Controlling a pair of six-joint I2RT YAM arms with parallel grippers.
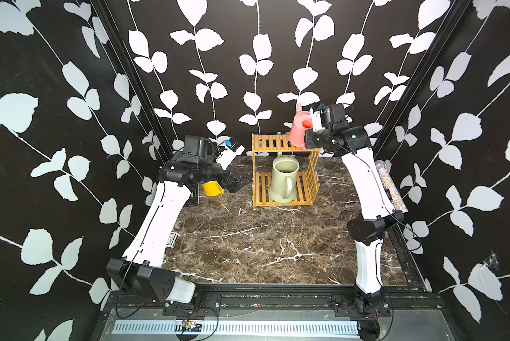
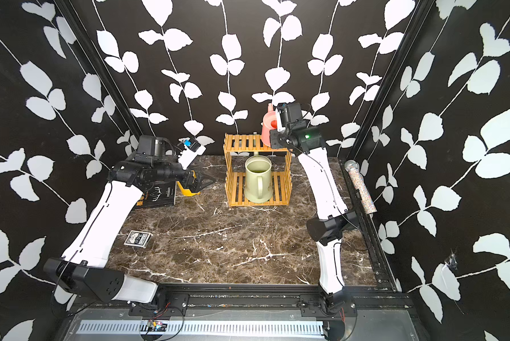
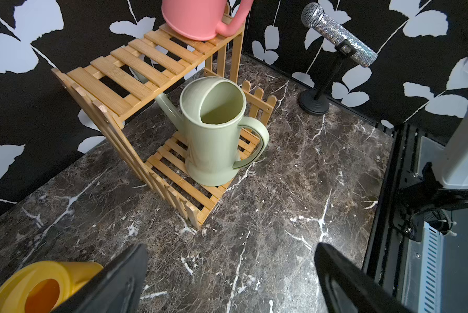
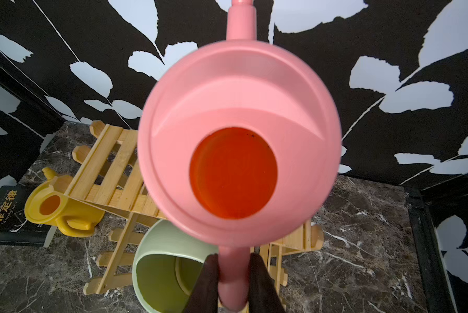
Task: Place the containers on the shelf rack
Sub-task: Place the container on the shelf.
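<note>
The right end effector [image 4: 233, 284] was pinching the handle of the pink can [image 4: 238, 108]. It held the can at the far right end of the shelf rack's [image 3: 135, 65] top shelf. The can's bottom looked to be on the slats or just over them; I could not tell which. The green can [image 3: 214, 130] stood upright on the bottom shelf. The yellow can [image 3: 37, 287] was not on the rack yet. It stood on the tabletop [image 1: 248, 251], just beside the left end effector [image 3: 233, 279], whose fingers were spread wide and held nothing.

What could go wrong? The pink can was very close to the shelf's end. If it were let go with part of its bottom off the edge, I think it could tip and fall to the tabletop. The top shelf also has gaps between its slats, so the can might sit crooked. On the other side, the wide black fingers could bump the light yellow can and knock it over before they close on it.

A black book [image 4: 13, 216] lay next to the yellow can. Its cover showed the big letters 墨菲定律, and a small slanted line under them looked like "Murphy's law". A small card box [image 2: 137, 237] lay near the front – its print was too small to read.
</note>
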